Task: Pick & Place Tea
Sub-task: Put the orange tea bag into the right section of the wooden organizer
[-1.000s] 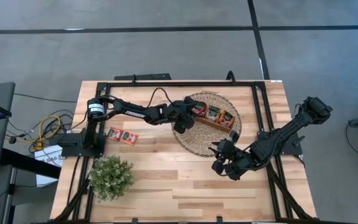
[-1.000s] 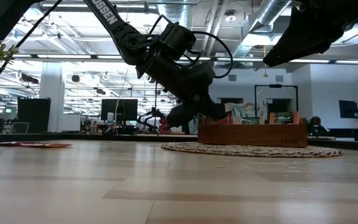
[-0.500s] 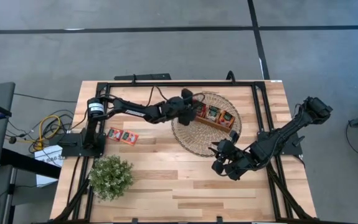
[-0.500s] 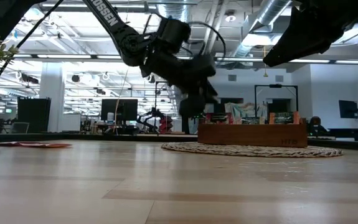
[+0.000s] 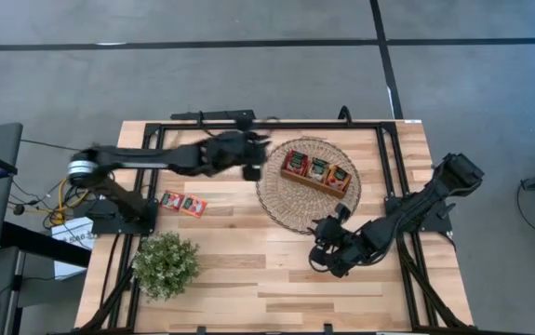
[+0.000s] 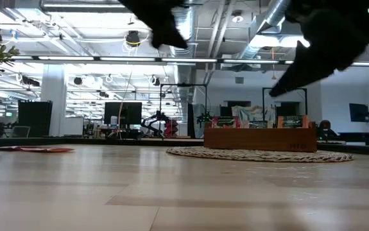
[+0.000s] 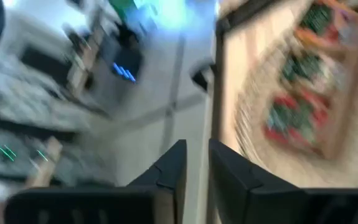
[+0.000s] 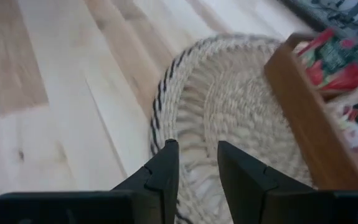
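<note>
The tea sachets stand in a brown wooden tray on a round woven mat. Two more red sachets lie flat on the table near the left arm's base. My left gripper hangs high above the table, left of the mat. It is blurred, and in the left wrist view its fingers stand slightly apart with nothing between them. My right gripper hovers at the mat's near edge, open and empty, pointing down across the mat toward the tray.
A bushy green potted plant stands at the near left corner. A black frame runs along the table's edges. Bare wood lies between the plant and my right gripper.
My left gripper has risen fast from the tray's left end and drawn back toward the table's left edge, rolling as it went; it now hangs high and clear of the mat. My right gripper has sunk a little toward the table at the mat's near edge.
</note>
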Controlling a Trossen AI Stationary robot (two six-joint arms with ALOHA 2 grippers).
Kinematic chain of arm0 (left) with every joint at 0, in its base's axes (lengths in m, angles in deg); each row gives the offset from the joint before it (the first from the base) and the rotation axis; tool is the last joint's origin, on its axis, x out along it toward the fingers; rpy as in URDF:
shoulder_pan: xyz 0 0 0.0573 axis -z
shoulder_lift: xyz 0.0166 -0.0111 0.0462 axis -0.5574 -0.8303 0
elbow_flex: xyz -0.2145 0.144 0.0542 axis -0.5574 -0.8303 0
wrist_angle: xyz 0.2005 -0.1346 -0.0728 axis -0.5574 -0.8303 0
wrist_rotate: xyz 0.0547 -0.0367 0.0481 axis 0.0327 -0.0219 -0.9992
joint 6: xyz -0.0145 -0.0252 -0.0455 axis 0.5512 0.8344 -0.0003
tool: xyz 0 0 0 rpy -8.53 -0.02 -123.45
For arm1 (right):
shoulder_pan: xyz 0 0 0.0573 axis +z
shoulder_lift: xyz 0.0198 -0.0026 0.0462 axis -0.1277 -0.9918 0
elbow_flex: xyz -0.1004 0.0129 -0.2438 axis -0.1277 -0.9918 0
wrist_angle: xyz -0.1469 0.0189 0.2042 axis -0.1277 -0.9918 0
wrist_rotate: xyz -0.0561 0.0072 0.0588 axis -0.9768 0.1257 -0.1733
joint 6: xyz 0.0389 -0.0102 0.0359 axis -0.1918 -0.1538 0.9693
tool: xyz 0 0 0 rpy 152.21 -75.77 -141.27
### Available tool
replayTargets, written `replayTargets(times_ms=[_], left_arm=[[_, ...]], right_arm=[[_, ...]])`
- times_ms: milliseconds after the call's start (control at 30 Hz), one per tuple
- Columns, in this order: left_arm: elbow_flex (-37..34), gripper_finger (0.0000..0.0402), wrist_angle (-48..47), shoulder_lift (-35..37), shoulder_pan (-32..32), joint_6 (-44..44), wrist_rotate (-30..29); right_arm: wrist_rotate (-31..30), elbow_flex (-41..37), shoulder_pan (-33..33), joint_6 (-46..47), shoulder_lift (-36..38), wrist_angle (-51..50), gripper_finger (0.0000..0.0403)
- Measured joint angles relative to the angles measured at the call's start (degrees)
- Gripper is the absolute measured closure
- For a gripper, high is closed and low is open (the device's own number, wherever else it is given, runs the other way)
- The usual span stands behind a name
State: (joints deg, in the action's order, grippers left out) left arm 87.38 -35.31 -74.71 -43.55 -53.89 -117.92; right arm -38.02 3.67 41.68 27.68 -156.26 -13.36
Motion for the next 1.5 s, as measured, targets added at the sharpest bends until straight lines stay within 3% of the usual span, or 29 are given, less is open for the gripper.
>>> replayTargets(times_ms=[233, 367, 500, 667, 767, 900, 1133, 1500], left_arm=[[0.00, 0.0366, -34.85, 12.79, -3.03, 23.50, -0.16], [-0.01, 0.0338, -54.84, 14.50, -5.47, 36.21, 1.85], [-2.36, 0.0291, -64.89, 14.44, -7.03, 44.77, 5.15], [-10.20, 0.0248, -66.45, 14.40, -11.39, 54.06, 9.83], [-15.92, 0.0239, -64.38, 14.38, -14.01, 56.46, 13.46], [-22.28, 0.0238, -59.49, 14.33, -15.52, 58.37, 13.59], [-22.23, 0.0238, -58.66, 11.54, -16.48, 58.69, 14.13], [-22.23, 0.0238, -56.58, -3.42, -18.46, 56.37, 18.23]], right_arm=[[1.13, 0.00, -0.21, -0.33, -1.20, 1.06, 0.0301], [0.92, 0.00, -0.56, -1.03, -0.13, 2.11, 0.0301], [0.96, 0.00, -0.91, -4.14, -0.03, 5.17, 0.0301], [1.99, 0.04, -1.18, -5.05, -0.03, 6.40, 0.0301], [2.02, 0.04, -1.16, -5.11, -0.03, 6.38, 0.0301], [2.13, 0.04, -1.11, -5.18, -0.03, 6.22, 0.0301], [2.17, 0.04, -1.11, -5.16, -0.01, 6.03, 0.0301], [2.17, 0.04, -1.11, -5.09, -0.01, 6.00, 0.0301]])
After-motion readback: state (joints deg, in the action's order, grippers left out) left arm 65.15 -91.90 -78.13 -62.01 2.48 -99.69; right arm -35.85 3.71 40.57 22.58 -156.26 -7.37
